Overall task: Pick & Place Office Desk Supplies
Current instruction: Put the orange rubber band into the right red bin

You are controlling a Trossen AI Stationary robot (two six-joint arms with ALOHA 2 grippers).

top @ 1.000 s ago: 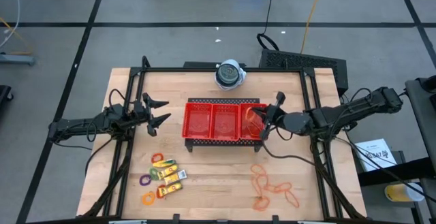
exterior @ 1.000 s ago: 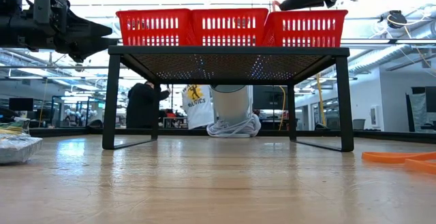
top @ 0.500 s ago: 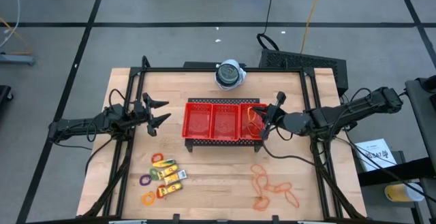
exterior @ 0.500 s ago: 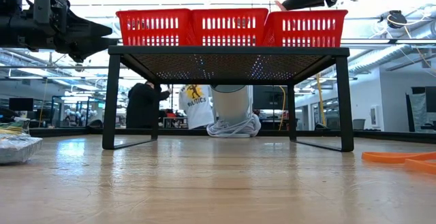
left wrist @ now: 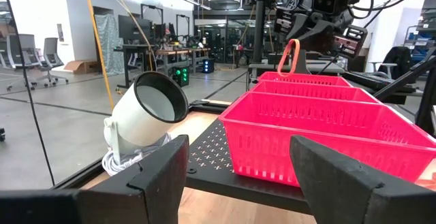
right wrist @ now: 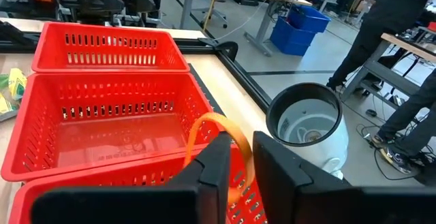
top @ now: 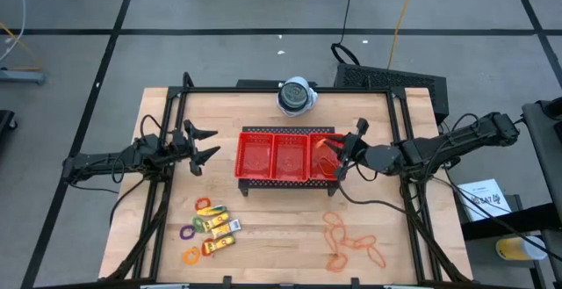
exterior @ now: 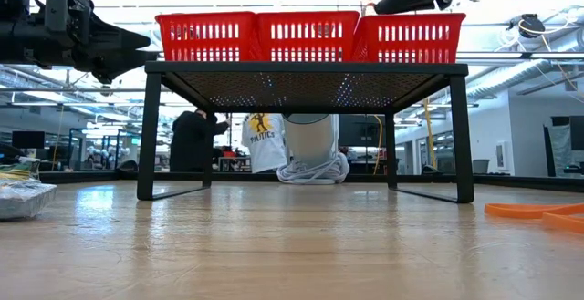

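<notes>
My right gripper (top: pixel 339 155) hovers over the right compartment of the red mesh tray (top: pixel 274 132), starting to open on a thin orange rubber-band loop (right wrist: pixel 216 123). That loop also shows in the left wrist view (left wrist: pixel 289 58), above the tray's rim. More orange rubber bands (top: pixel 351 243) lie on the table at the near right. Yellow packets (top: pixel 219 227) and small coloured rings (top: pixel 187 232) lie at the near left. My left gripper (top: pixel 206 146) waits open, left of the tray and level with it, nothing between its fingers (left wrist: pixel 163 173). My right gripper has the rubber-band loop in the narrow gap between its two fingers, at one spot of the band (right wrist: pixel 240 153). The fingers come nearly level from the table's right side. The loop (left wrist: pixel 289 58) sticks out beyond them over the right compartment, clear of its floor as far as I can see.
The tray stands on a raised black mesh stand (exterior: pixel 306 67). A round white-grey device (top: pixel 297 96) sits behind the tray at the far edge. Black frame rails (top: pixel 158 192) run along both sides of the table. Bare wood lies in the near middle.
</notes>
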